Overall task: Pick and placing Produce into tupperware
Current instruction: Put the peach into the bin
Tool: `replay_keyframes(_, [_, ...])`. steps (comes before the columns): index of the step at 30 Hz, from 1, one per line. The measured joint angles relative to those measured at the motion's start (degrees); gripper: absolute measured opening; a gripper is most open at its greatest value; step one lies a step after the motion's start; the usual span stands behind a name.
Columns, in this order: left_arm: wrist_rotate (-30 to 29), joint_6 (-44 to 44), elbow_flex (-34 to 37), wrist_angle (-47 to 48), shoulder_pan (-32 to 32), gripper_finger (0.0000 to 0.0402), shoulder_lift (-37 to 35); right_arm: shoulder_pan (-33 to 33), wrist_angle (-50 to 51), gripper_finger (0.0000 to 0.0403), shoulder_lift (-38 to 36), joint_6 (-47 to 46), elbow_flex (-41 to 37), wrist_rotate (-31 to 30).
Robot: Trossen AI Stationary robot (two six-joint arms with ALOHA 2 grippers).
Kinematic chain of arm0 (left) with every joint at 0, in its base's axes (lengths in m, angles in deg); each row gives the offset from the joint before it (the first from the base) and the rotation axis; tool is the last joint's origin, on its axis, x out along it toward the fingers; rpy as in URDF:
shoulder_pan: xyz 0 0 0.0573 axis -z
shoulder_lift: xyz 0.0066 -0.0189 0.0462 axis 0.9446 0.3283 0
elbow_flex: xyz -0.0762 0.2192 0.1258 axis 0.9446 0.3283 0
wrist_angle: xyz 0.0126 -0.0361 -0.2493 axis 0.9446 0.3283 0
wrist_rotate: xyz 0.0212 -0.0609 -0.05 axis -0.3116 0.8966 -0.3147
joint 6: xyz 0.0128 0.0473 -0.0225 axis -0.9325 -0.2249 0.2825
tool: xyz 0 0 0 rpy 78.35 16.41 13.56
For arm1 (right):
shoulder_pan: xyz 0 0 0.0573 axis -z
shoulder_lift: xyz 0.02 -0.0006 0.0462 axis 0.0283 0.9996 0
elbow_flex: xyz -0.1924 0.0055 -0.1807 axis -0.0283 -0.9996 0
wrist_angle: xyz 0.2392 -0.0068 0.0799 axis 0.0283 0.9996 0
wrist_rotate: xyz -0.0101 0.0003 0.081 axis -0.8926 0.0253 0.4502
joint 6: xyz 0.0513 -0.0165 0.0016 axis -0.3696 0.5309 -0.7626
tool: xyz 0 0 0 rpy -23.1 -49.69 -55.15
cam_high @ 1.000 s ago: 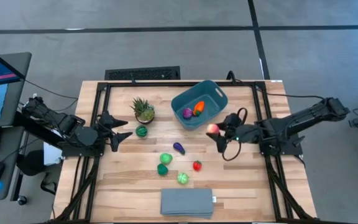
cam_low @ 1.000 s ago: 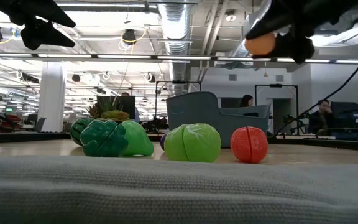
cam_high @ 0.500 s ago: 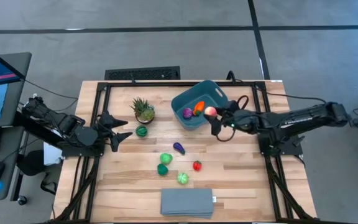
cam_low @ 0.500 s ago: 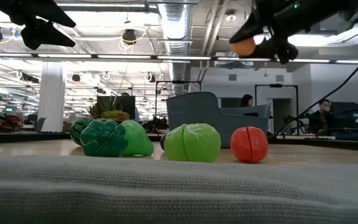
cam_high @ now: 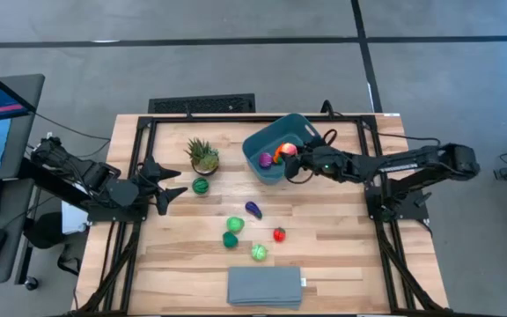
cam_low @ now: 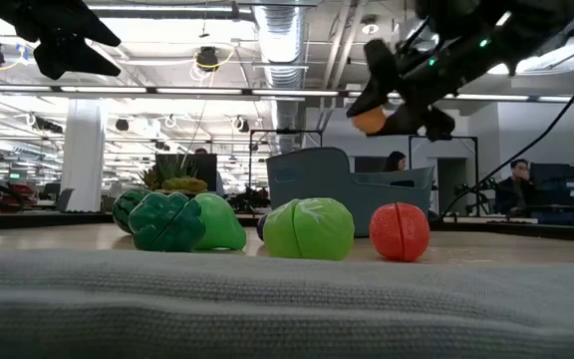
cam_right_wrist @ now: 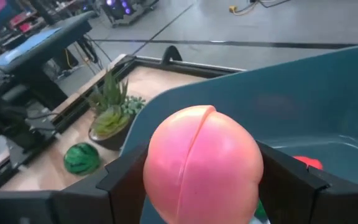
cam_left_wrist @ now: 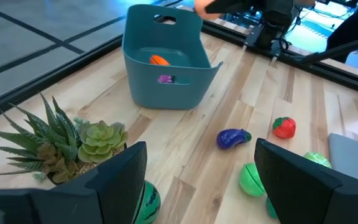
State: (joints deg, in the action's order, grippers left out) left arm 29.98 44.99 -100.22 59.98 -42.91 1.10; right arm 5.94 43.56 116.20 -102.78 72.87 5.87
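From my station I see a spiky green potted plant (cam_high: 203, 155) on the pale wooden slatted table (cam_high: 341, 238), and a flat grey-blue rectangular slab (cam_high: 264, 287) at its near edge.

text: none you can read | labels: none | brands: none | numbers: none | signs: none in any view
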Motion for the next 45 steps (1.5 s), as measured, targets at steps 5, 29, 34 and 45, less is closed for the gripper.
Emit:
replay_keyframes(5, [0.00,-0.23,0.00,0.00,0.00,0.0286,0.01,2.10,-4.10,0.0281,5.70,-2.40,0.00,0.32])
replay_keyframes(29, [-0.06,0.78,0.00,-0.02,0.02,0.0286,0.01,8.03,1.55,0.0281,23.91,-1.64,14.14,4.74])
replay_keyframes(34, [-0.18,0.75,0.00,-0.02,0.00,0.0286,0.01,9.17,6.27,0.0281,24.02,-1.65,15.21,4.87])
replay_keyframes(45, [-2.20,0.25,0.00,0.00,0.00,0.0286,0.00,9.15,5.79,0.0281,24.00,2.39,15.89,8.13])
